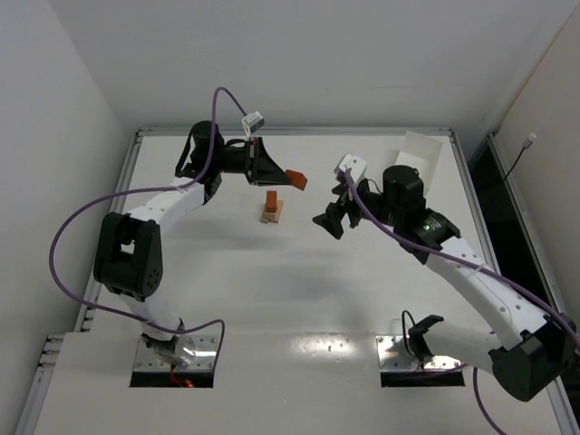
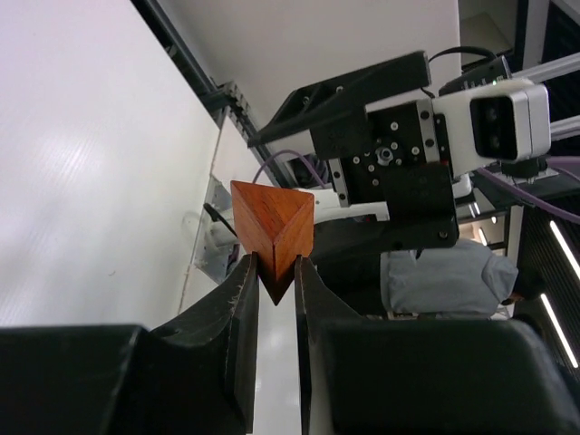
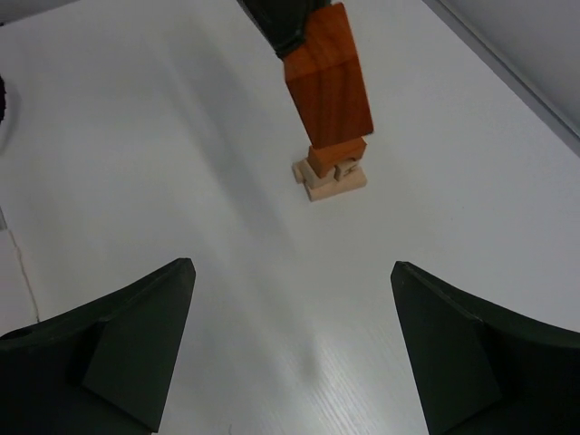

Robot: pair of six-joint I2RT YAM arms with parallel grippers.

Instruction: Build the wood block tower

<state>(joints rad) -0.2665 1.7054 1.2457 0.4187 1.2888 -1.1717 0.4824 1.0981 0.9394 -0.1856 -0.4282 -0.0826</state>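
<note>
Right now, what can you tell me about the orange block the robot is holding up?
The wood block is a long reddish-orange wedge with a triangle-shaped end and smooth faces showing fine grain. Jaws of the left arm pinch its lower corner; nothing else touches it. It hangs tilted in the air beside the wood block tower, not touching it.

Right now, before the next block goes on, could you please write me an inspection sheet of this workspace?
Surface: white table, flat, some light glare near the front.
Job's things: wood block tower stands mid-table, reddish piece on top; a reddish triangular block is held in the air, apart from it in the top view.
Clutter: white box at the far right.
Grippers: left gripper shut on the triangular block; right gripper open, empty, facing the tower.
Cables: purple cables loop away from the tower.
Surroundings: white walls.
</note>
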